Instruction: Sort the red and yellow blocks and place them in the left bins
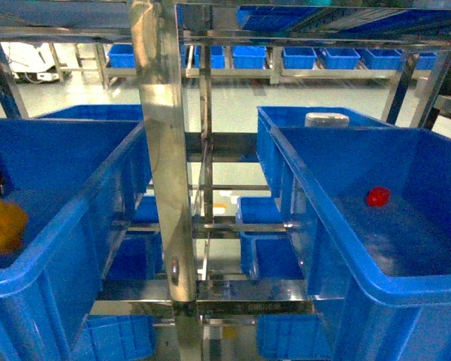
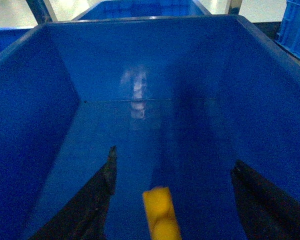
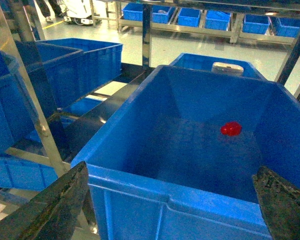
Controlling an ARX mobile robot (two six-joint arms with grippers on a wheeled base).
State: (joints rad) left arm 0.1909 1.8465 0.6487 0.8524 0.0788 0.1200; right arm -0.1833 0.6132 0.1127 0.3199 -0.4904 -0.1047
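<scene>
While a steel post [image 1: 165, 188] divides the bins, both tools seemingly gape.

Both grippers [image 2: 172, 175] [image 3: 170, 200] spread wide

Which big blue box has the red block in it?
The right blue crate. The red block lies on its floor. The left blue crate holds the yellow block instead.

No readable text, labels, brands or numbers show in any view
</scene>
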